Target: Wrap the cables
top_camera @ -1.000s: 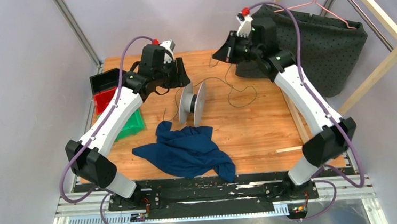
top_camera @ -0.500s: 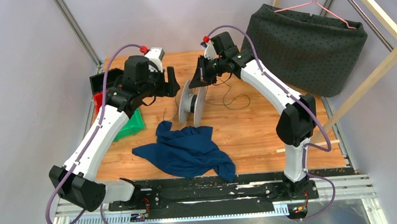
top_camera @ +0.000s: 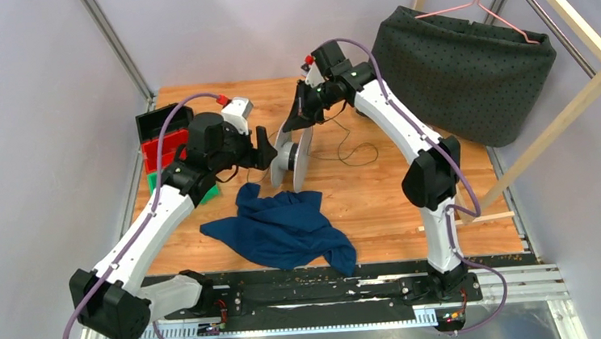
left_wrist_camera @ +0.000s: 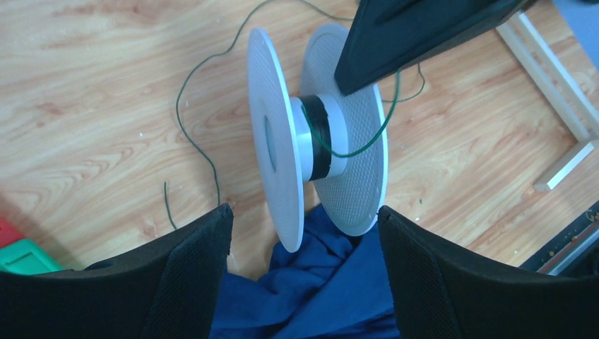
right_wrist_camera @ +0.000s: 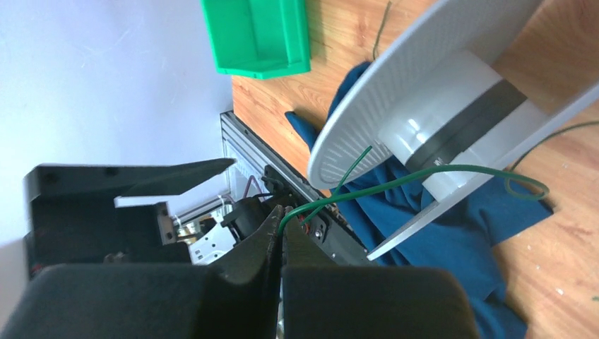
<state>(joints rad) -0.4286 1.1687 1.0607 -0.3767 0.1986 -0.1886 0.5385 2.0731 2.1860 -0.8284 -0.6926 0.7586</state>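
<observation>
Wire (right_wrist_camera: 395, 180): thread-thin, light and limp, probably slippery. Tangles easily, so wants gentle, steady tension. Best hold is on free run close to spool (left_wrist_camera: 272, 134) hub. No turns on hub yet, and the slack trails over table (top_camera: 380, 195). Right gripper (right_wrist_camera: 280, 220) pinched tight on wire beside spool rim. Left gripper (left_wrist_camera: 302, 219) spread wide just beside spool, holding nothing. Only right wrist view shows pinch. Left wrist view shows dark band on hub. Top view shows slack loops and blue cloth (top_camera: 286, 227) at spool foot.
</observation>
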